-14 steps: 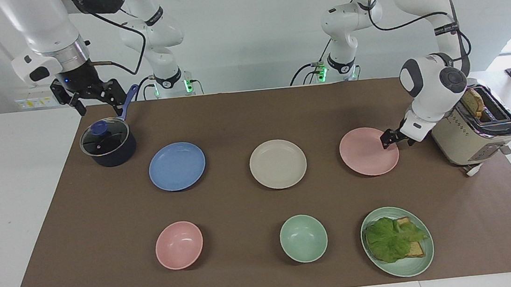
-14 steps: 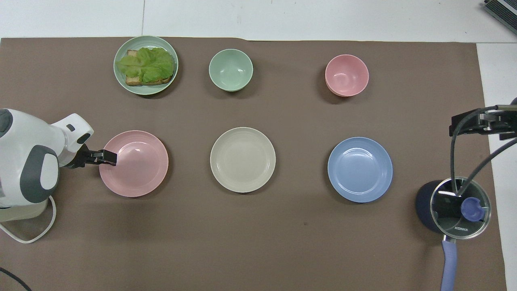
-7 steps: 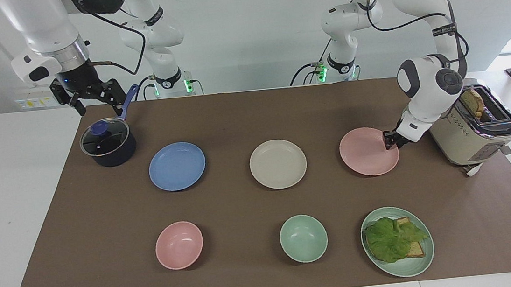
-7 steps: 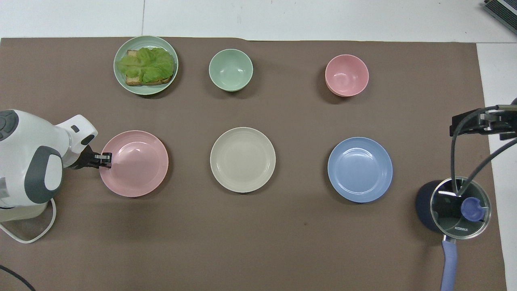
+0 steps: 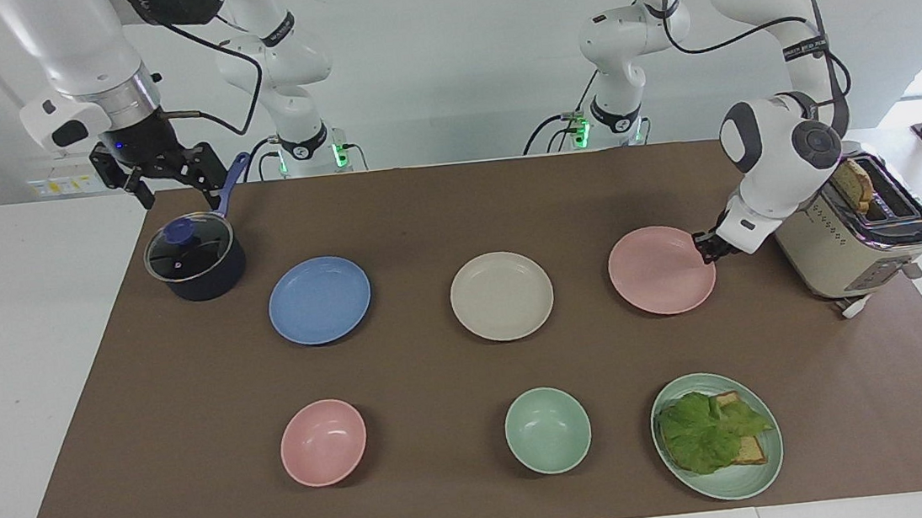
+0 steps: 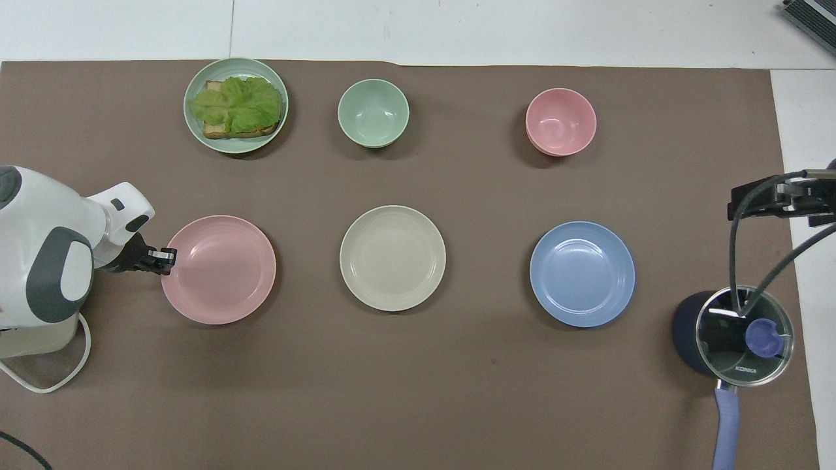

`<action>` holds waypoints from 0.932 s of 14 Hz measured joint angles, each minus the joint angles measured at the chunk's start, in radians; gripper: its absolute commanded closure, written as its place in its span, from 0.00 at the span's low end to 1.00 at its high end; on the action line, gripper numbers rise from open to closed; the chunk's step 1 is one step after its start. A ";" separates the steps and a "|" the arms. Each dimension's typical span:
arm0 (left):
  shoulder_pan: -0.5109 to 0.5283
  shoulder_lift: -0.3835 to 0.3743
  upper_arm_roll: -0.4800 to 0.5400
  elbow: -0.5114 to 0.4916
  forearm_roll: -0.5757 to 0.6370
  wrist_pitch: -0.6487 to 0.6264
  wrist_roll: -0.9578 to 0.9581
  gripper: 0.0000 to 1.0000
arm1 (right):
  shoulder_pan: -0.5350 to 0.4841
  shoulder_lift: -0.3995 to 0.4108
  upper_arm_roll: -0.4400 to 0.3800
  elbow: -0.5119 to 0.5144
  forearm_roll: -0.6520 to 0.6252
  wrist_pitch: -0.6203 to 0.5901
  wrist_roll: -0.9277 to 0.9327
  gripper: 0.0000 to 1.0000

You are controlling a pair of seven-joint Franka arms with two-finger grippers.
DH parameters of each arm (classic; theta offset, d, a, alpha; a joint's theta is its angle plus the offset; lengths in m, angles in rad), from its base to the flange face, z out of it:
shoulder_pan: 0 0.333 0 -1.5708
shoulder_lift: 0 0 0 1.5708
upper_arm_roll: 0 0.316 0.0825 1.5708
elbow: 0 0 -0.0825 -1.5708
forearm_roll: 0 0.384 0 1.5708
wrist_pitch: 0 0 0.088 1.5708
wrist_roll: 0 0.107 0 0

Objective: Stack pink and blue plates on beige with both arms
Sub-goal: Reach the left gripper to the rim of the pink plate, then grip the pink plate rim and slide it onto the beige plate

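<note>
The pink plate (image 5: 661, 269) (image 6: 219, 269) lies toward the left arm's end of the brown mat. My left gripper (image 5: 703, 246) (image 6: 166, 256) is shut on the part of its rim that faces the toaster, and that side looks slightly raised. The beige plate (image 5: 502, 296) (image 6: 392, 257) sits at the middle of the mat. Beside it, toward the right arm's end, is the blue plate (image 5: 319, 300) (image 6: 582, 273). My right gripper (image 5: 175, 185) (image 6: 761, 196) hangs open and holds nothing, up over the mat's edge by the pot, and waits.
A dark pot with a glass lid (image 5: 195, 257) stands beside the blue plate. A toaster (image 5: 856, 238) stands close to my left hand. Farther from the robots are a pink bowl (image 5: 323, 442), a green bowl (image 5: 548, 430) and a green plate with lettuce and toast (image 5: 717, 436).
My left gripper closed on the pink plate's rim. The plate shifted slightly and its held side rose. The right arm stayed still.
</note>
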 measured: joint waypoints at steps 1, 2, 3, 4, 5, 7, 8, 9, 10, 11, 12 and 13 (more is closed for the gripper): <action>0.000 -0.001 -0.001 0.023 0.000 -0.044 0.012 1.00 | 0.000 0.000 0.000 0.000 0.000 0.000 0.000 0.00; 0.000 -0.001 -0.003 0.045 0.000 -0.085 0.017 1.00 | 0.000 0.000 0.000 0.000 0.000 0.000 0.000 0.00; -0.001 -0.002 -0.006 0.071 -0.004 -0.128 0.019 1.00 | 0.000 0.000 0.000 0.000 0.000 0.000 0.000 0.00; -0.007 -0.004 -0.010 0.103 -0.021 -0.173 0.021 1.00 | 0.000 0.000 0.000 0.000 0.000 0.000 0.000 0.00; -0.020 -0.005 -0.011 0.135 -0.044 -0.213 0.022 1.00 | 0.000 0.000 0.000 0.000 0.000 0.000 0.000 0.00; -0.064 -0.013 -0.013 0.182 -0.086 -0.259 0.021 1.00 | 0.000 0.000 0.000 0.000 0.000 0.000 0.000 0.00; -0.086 -0.019 -0.014 0.190 -0.101 -0.266 0.020 1.00 | 0.000 0.000 -0.001 0.000 0.000 0.000 0.000 0.00; -0.110 -0.024 -0.014 0.191 -0.116 -0.267 0.020 1.00 | 0.000 0.000 -0.001 0.000 0.000 0.000 0.000 0.00; -0.134 -0.028 -0.014 0.191 -0.135 -0.267 0.020 1.00 | 0.000 0.000 -0.001 0.000 0.000 0.000 0.000 0.00; -0.161 -0.028 -0.014 0.192 -0.156 -0.266 0.014 1.00 | -0.001 0.000 -0.001 -0.001 0.000 0.000 0.000 0.00; -0.194 -0.028 -0.015 0.192 -0.172 -0.262 -0.003 1.00 | -0.001 0.000 -0.001 -0.001 0.000 0.000 0.000 0.00; -0.232 -0.029 -0.015 0.192 -0.177 -0.248 -0.028 1.00 | -0.001 0.000 -0.001 -0.001 0.000 0.000 0.000 0.00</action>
